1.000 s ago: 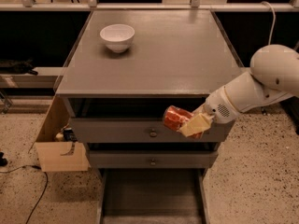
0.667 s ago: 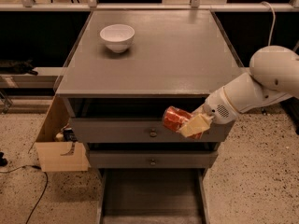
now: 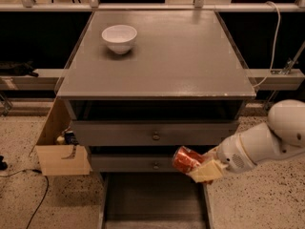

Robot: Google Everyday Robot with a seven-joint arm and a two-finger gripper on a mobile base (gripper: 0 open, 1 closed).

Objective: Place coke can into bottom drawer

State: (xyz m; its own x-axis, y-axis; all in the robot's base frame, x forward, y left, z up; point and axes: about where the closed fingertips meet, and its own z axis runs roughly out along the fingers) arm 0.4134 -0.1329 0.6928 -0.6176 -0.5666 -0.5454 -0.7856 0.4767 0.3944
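The coke can (image 3: 186,159), red-orange with a silvery end, is tilted on its side in my gripper (image 3: 199,167). The gripper's pale fingers (image 3: 206,171) are shut on the can. The white arm (image 3: 267,144) comes in from the right. The can hangs in front of the lower knobbed drawer front (image 3: 143,163), just above the right rear corner of the bottom drawer (image 3: 147,199). The bottom drawer is pulled out, a shallow grey tray with a bare floor.
A white bowl (image 3: 119,38) stands on the grey cabinet top (image 3: 190,61) at the back left. The two upper drawers (image 3: 152,133) are closed. An open cardboard box (image 3: 59,151) sits on the speckled floor left of the cabinet, with a black cable (image 3: 38,199) nearby.
The gripper with the coke can has come down from the upper drawer front to just above the open bottom drawer. The arm has dropped lower on the right.
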